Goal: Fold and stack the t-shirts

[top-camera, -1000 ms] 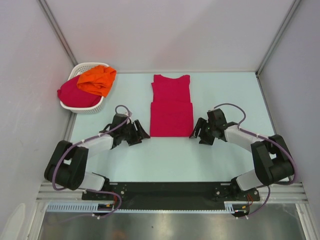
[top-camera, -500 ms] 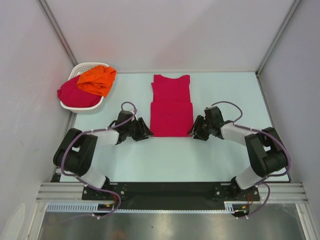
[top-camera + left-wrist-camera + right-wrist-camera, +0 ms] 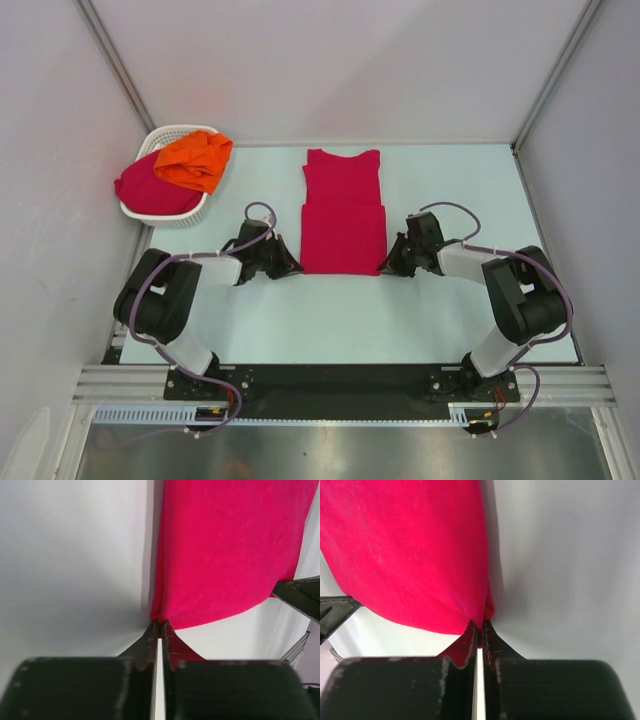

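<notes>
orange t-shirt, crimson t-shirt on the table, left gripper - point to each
orange t-shirt (image 3: 195,160): top external view, middle of the bunched fabric.
crimson t-shirt on the table (image 3: 343,225): top external view, centre of its flat fabric.
left gripper (image 3: 159,628): left wrist view, between the fingertips pinching that shirt's corner.

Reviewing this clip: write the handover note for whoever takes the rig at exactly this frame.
Left gripper: shut on the near left corner of the crimson shirt on the table.
Right gripper: shut on its near right corner.
Basket, far left: holds a second crimson shirt and the orange shirt, both bunched.
Done: table shirt narrowed to a strip, sleeves in.
Left: fold it end to end, then fold and stack the other two.
</notes>
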Motion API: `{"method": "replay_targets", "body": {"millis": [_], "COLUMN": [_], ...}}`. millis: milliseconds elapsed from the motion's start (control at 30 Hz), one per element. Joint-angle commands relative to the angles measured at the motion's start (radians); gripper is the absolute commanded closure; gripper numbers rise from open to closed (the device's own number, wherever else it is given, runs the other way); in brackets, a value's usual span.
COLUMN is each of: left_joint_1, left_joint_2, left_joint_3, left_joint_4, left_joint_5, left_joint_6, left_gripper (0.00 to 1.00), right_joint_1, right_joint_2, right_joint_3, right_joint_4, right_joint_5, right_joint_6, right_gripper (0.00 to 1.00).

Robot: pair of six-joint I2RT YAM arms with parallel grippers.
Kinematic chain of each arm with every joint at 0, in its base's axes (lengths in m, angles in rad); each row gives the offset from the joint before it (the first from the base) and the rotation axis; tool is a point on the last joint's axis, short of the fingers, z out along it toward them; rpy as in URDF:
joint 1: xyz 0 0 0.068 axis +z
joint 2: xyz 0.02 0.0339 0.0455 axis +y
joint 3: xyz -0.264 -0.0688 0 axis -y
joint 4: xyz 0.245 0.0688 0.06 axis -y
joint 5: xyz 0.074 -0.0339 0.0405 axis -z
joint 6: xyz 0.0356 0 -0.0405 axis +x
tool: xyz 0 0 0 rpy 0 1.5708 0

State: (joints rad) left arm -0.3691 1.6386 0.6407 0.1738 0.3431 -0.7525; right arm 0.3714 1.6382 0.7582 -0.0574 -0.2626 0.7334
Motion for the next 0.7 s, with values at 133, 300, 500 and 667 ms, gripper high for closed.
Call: {"method": "replay_targets", "body": {"millis": [133,300,500,667], "left_joint_1": [-0.005,-0.008,-0.149,-0.22], "left_joint_2": [-0.046,-0.138,-0.297,-0.508], "left_joint_3": [-0.039,-0.134,-0.234,-0.32], "left_joint_4": [-0.166,-0.201,-0.24,-0.338], "left_joint_5": [-0.156,-0.151,-0.196,-0.248], "left_joint_6": [0.077,0.074,-0.016,-0.137], "left_gripper": [1.0,1.0,1.0,1.0], "right_joint_1": [0.006,0.006,0.049,0.075], "right_joint_2": [-0.029,-0.141,-0.352,-0.54], "right_joint_3": [-0.059,-0.179,-0.356,-0.439], "right_joint_4": [-0.076,-0.101,-0.102,-0.196], "right_joint_5": [0.046,0.031,0.005,0.01], "right_joint_6": [-0.064,-0.066,0.023,0.069], "right_gripper": [1.0,1.0,1.0,1.0]}}
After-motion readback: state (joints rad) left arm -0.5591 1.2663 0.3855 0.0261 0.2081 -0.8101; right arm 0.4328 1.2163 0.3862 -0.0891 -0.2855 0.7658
